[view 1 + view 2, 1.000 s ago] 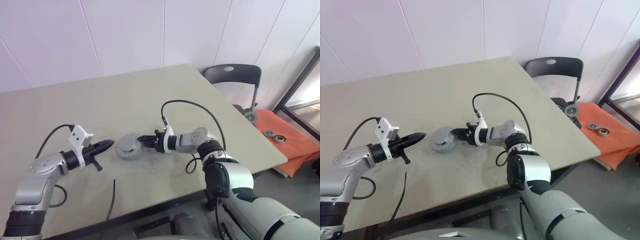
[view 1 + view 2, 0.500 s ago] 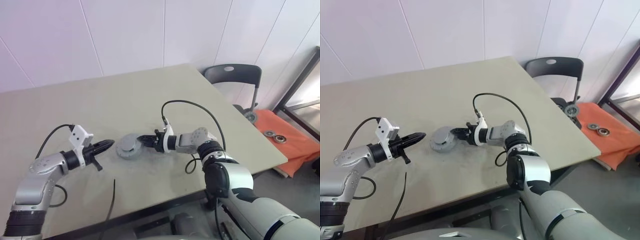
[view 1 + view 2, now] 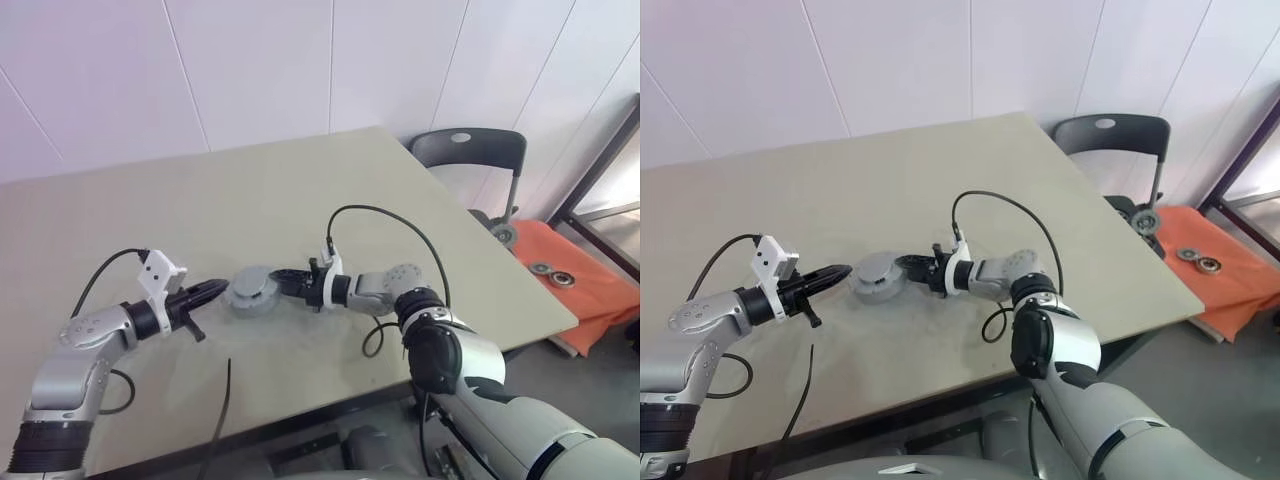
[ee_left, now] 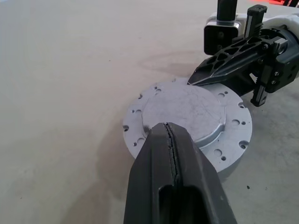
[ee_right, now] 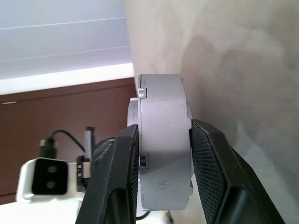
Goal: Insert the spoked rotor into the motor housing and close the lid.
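Now the right gripper (image 5: 161, 186) pinches the closed motor housing (image 4: 187, 121) top and bottom on the table (image 3: 250, 190). Left gripper (image 3: 215, 289) is pressed together just beside it. It seems the closing step; next needs pressing the lid (image 4: 184, 109) flat.

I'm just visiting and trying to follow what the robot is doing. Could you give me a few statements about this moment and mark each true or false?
1. The right pincer is clamped on the closed motor housing. True.
2. The left pincer is wide open. False: its fingers are pressed shut.
3. The housing sits on the table. True.
4. The lid lies apart from the housing. False: it sits on top of it.
5. A chair stands beyond the table. True.
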